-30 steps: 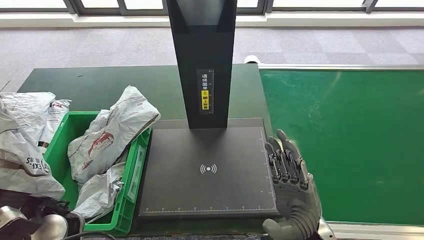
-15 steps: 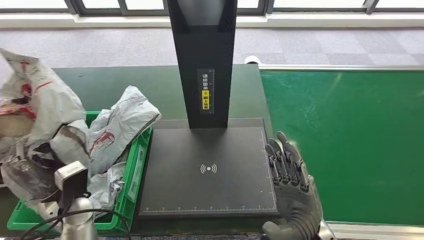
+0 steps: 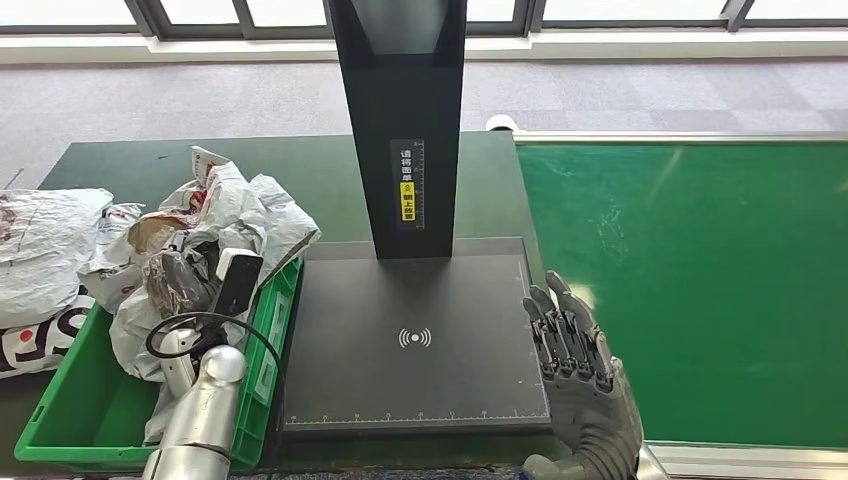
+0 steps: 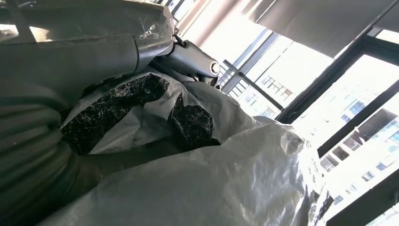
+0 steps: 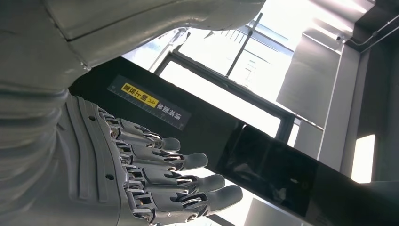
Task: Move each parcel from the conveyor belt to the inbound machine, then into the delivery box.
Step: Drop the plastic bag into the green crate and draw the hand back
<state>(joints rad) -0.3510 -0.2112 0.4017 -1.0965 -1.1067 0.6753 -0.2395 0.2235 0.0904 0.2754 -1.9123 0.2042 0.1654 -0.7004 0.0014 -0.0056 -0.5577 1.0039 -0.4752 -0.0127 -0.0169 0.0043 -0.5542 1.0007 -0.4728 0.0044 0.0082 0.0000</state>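
My left hand point(image 3: 190, 280) grips a crumpled grey-white parcel point(image 3: 215, 205) above the right half of the green delivery box point(image 3: 60, 445). In the left wrist view the same parcel point(image 4: 211, 179) bulges against my left hand point(image 4: 28, 155), hiding the fingers. A second parcel point(image 3: 290, 225) leans on the box's right wall behind it. My right hand point(image 3: 578, 365) stands open, fingers straight, at the right edge of the inbound machine's black platform point(image 3: 420, 380); the right wrist view shows the right hand point(image 5: 141, 174) holding nothing. The green conveyor belt point(image 3: 700, 280) is bare.
The machine's black column point(image 3: 400, 120) with a yellow label rises at the back of the platform. More grey parcels point(image 3: 45, 250) lie across the box's left rim and the dark table point(image 3: 120, 165). A metal rail point(image 3: 740, 455) edges the belt.
My left arm has swung right, bringing the gripped parcel from the far left to above the box's right half. The right hand has stayed put.
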